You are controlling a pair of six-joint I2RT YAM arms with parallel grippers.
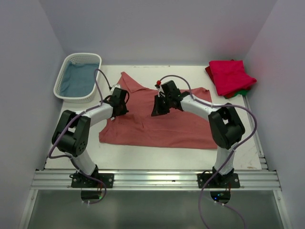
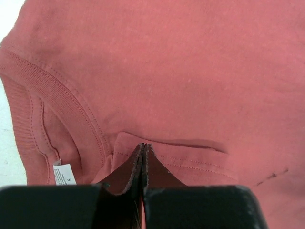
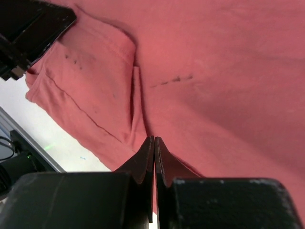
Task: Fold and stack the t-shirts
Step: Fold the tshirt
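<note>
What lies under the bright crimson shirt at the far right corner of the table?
Under the crimson shirt, a dark red shirt shows at its left and near side, and the edge of a green shirt at its near side. The rest of them is covered.

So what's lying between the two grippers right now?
Only the salmon-red shirt: in the top view its lightly creased cloth spans the whole gap between the left gripper and the right gripper.
</note>
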